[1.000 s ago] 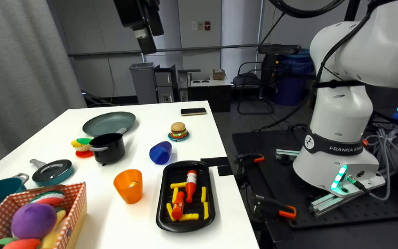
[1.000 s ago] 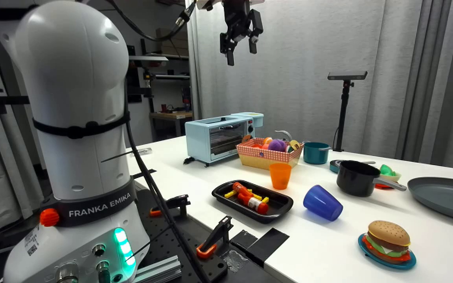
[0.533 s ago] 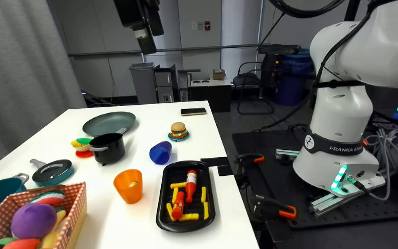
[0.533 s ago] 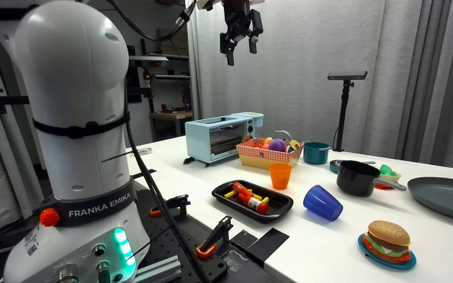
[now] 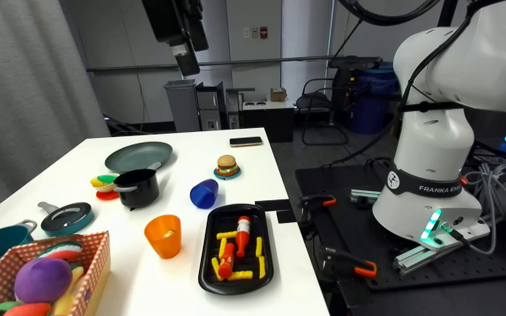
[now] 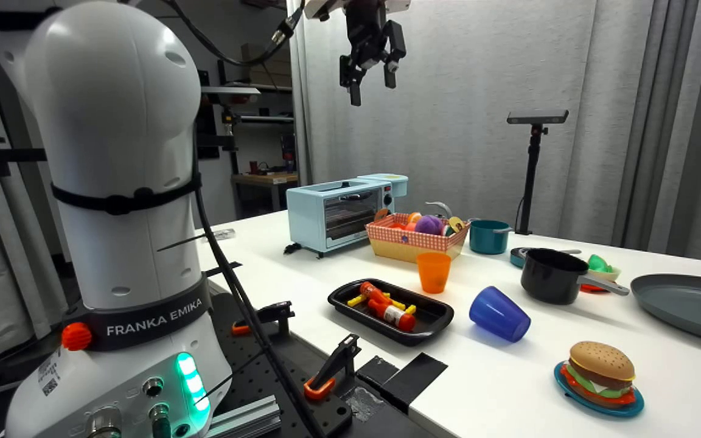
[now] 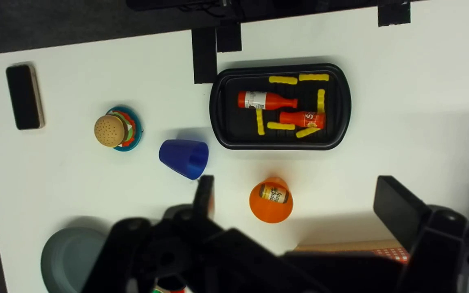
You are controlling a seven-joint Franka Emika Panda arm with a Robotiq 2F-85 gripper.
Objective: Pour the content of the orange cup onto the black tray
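Observation:
The orange cup (image 5: pixel 163 239) stands upright on the white table in both exterior views (image 6: pixel 433 274). In the wrist view the orange cup (image 7: pixel 270 211) shows a small labelled bottle or jar (image 7: pixel 274 193) lying inside it. The black tray (image 7: pixel 238 126) lies beside the cup and also shows in both exterior views (image 5: pixel 234 287) (image 6: pixel 431 316). The tray holds two red bottles (image 7: pixel 267 100) and several yellow sticks (image 7: pixel 283 80). My gripper (image 7: pixel 295 179) is open and empty, high above the table in both exterior views (image 5: pixel 195 57) (image 6: pixel 373 90). In the wrist view the cup appears between its fingers, nearer the left one.
A blue cup (image 7: pixel 183 158) lies on its side near the tray and orange cup. A checkered basket (image 6: pixel 414 240) of toys stands close behind the orange cup. A black pot (image 5: pixel 138 188), grey pan (image 5: pixel 139 156), toy burger (image 6: pixel 600 371) and toaster oven (image 6: pixel 341 213) are also on the table.
My gripper has come down very slightly in the last half second. It stays open. The cup, the tray and the other objects have not moved.

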